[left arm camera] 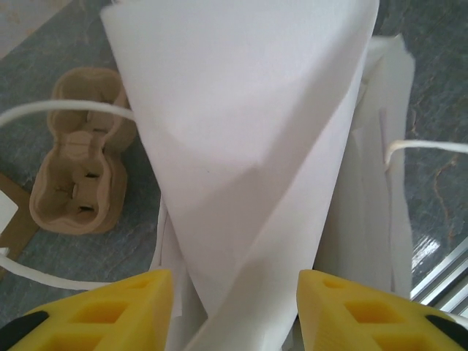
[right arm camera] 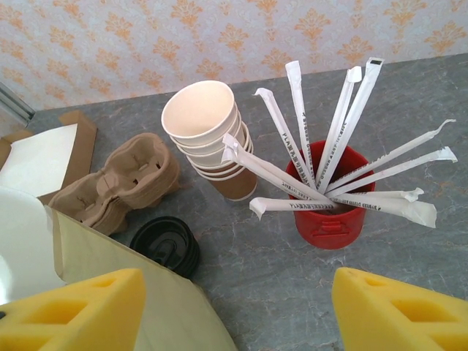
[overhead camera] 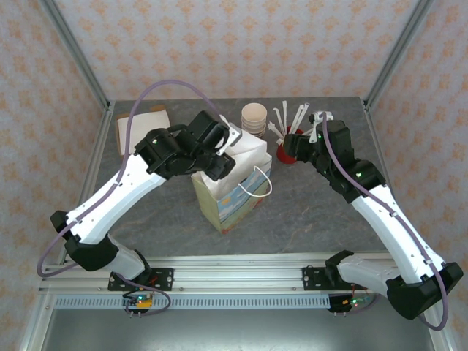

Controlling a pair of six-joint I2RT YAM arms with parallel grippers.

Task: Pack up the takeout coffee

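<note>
Open left pincer (left arm camera: 234,281) astride the creased white paper bag (left arm camera: 241,146), open right pincer (right arm camera: 238,281) facing a red cup (right arm camera: 329,219) of paper-wrapped stirrers (right arm camera: 296,110), grey marbled bench (right arm camera: 431,95).

The white bag (left arm camera: 241,146) is showing smooth, matt paper. Beside it, the cup carrier (right arm camera: 117,190) is looking like rough, fibrous moulded pulp, and the black lids (right arm camera: 167,247) are shining faintly like plastic. Behind the bag, the stack of cups (right arm camera: 208,139) is showing matt paper, and the red cup (right arm camera: 329,219) is looking like smooth plastic. Under the bag, the table (overhead camera: 314,212) is looking like matt stone.
</note>
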